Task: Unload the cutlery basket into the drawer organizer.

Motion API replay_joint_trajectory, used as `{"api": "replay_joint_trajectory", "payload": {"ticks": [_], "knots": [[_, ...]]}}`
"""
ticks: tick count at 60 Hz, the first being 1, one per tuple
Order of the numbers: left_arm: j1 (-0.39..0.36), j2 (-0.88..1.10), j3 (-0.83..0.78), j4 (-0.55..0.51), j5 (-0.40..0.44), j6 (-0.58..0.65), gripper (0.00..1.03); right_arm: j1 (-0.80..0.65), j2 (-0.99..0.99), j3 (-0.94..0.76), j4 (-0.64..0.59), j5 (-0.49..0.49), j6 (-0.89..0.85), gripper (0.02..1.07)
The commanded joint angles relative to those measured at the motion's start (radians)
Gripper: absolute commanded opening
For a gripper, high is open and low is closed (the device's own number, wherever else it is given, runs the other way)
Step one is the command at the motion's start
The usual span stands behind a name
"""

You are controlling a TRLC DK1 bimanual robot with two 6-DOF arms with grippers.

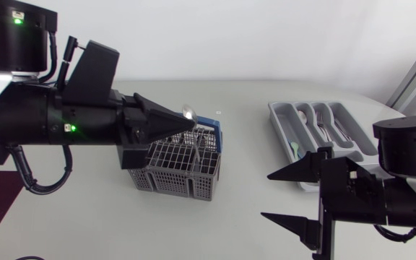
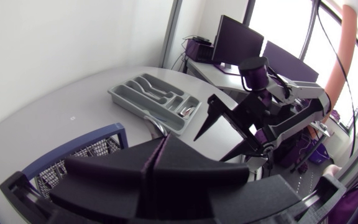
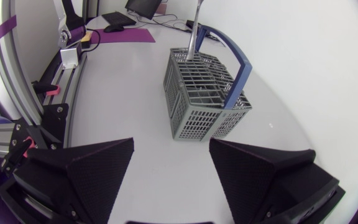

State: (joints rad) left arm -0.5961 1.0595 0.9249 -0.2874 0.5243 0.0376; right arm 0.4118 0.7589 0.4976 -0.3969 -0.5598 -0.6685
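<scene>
Left gripper clamped on spoon above cutlery basket; right gripper wide apart, holding nothing.
Head view: spoon bowl up, handle reaching down into the basket; drawer organizer sits well apart on my right, cutlery already in it, right gripper just beside it. Left wrist view: my fingers meet, spoon at their tips, organizer beyond. Right wrist view: basket ahead of my spread fingers, spoon handle standing out of it.

Bright, even light; soft shadow beneath the cutlery basket.
</scene>
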Motion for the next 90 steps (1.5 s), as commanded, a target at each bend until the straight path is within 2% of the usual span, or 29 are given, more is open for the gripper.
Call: {"api": "replay_joint_trajectory", "payload": {"ticks": [1, 9, 15, 28, 48, 63, 68, 78, 90], "knots": [[-0.018, 0.02, 0.022, -0.009, 0.025, 0.053, 0.15, 0.009, 0.019, 0.035, 0.009, -0.02, 0.033, 0.89], [-0.045, 0.05, 0.023, -0.022, 0.075, 0.113, 0.15, -0.001, 0.049, 0.045, 0.01, -0.057, 0.033, 0.89], [-0.09, 0.054, 0.017, -0.036, 0.091, 0.162, 0.15, -0.004, 0.066, 0.05, 0.01, -0.094, 0.029, 0.89], [-0.139, 0.053, 0.017, -0.078, 0.117, 0.266, 0.15, -0.005, 0.129, 0.087, 0.0, -0.167, 0.004, 0.89], [-0.146, 0.089, 0.026, -0.176, 0.226, 0.407, 0.12, -0.005, 0.246, 0.19, -0.08, -0.285, -0.088, 0.89], [-0.139, 0.171, 0.077, -0.222, 0.27, 0.481, 0.12, 0.015, 0.344, 0.265, -0.201, -0.362, -0.209, 0.89], [-0.137, 0.194, 0.101, -0.242, 0.281, 0.504, 0.12, 0.021, 0.375, 0.297, -0.252, -0.385, -0.258, 0.84], [-0.122, 0.243, 0.147, -0.289, 0.333, 0.538, 0.12, 0.042, 0.411, 0.325, -0.273, -0.404, -0.29, 0.84], [-0.099, 0.293, 0.189, -0.331, 0.364, 0.584, 0.12, 0.045, 0.451, 0.355, -0.301, -0.431, -0.353, 0.66]]}}
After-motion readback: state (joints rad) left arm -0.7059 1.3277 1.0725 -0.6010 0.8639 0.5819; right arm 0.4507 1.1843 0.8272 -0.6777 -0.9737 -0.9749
